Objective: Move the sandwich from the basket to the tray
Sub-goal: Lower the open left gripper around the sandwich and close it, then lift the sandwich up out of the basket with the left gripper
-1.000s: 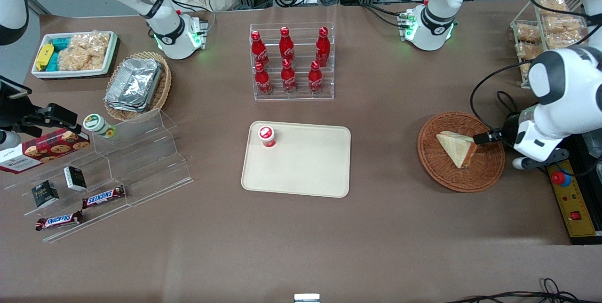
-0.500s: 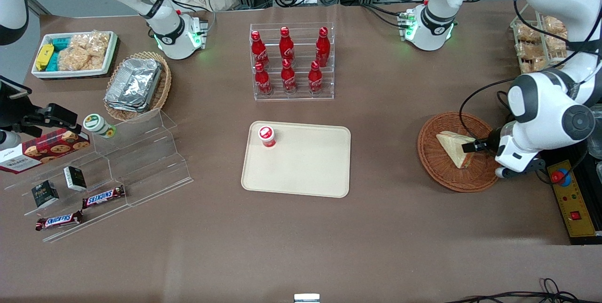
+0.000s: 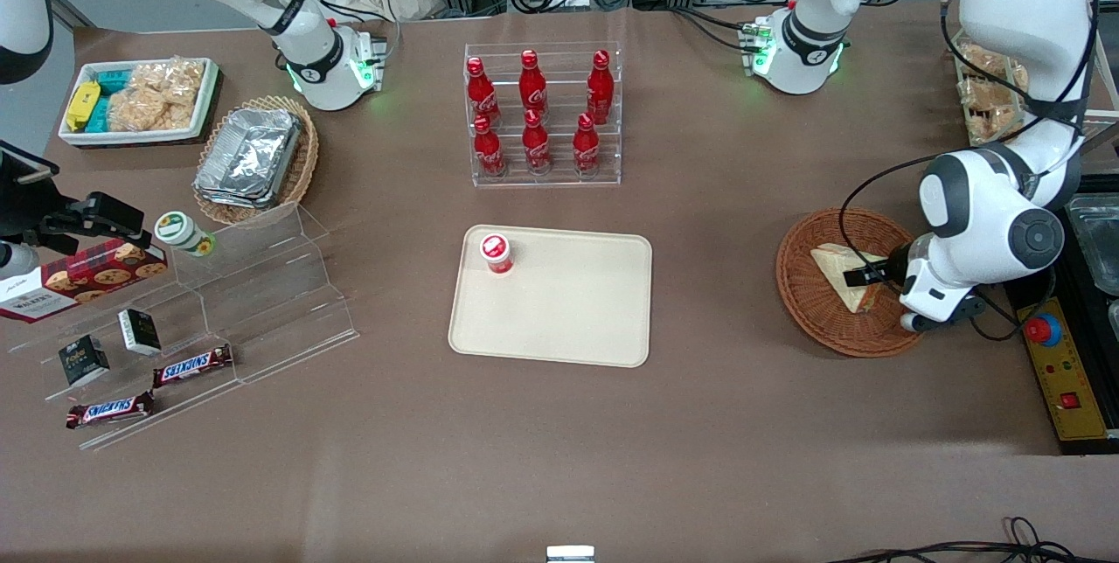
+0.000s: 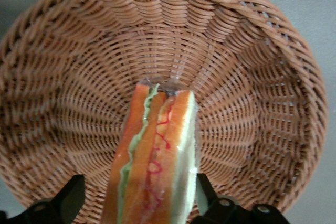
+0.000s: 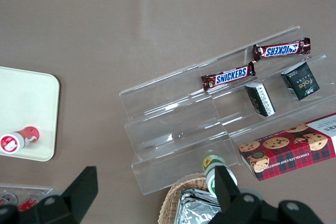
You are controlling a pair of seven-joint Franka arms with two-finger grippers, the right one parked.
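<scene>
The end effector (image 3: 861, 276), fingers apart, seemingly straddles the unlabelled sandwich (image 4: 152, 166) in the basket (image 3: 809, 301); Snickers bars (image 5: 227, 77) readable.

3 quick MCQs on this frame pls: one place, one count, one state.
1. Where is the wrapped triangular sandwich?
A in the round brown wicker basket
B on the cream rectangular tray
C on the table

2. How many red bottles in the clear rack?
A four
B six
C eight

3. What is the left claw doing?
A open, straddling the sandwich
B shut on a bottle
C parked over the tray

Key: 1 A, wicker lies under it; 2 B, two rows of three; 3 A, the fingers flank the sandwich.
</scene>
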